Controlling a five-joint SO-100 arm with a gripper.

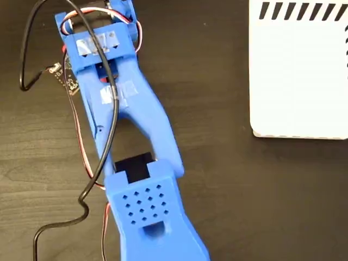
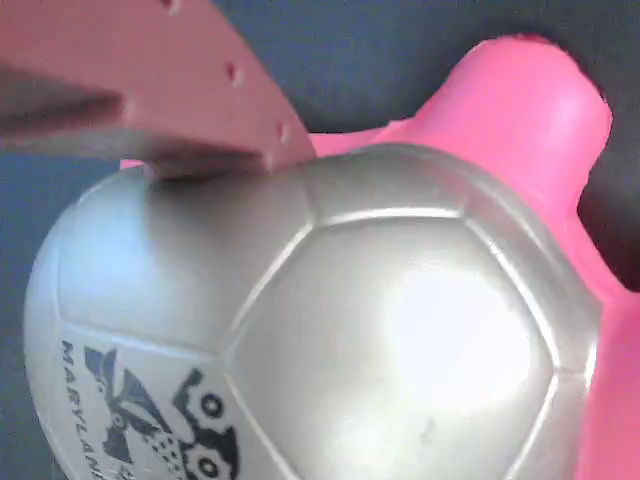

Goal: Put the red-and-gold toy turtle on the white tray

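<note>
Turtle [image 2: 380, 320] huge under one finger [image 2: 150, 90] in wrist view only; finger spread unclear; tray [image 1: 299, 81] elsewhere.

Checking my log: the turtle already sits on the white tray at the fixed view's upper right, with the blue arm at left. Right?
Not quite. In the fixed view the white tray at upper right lies bare; no turtle on it. The wrist view shows the turtle close under the camera, over dark table. The blue arm is at left.
</note>
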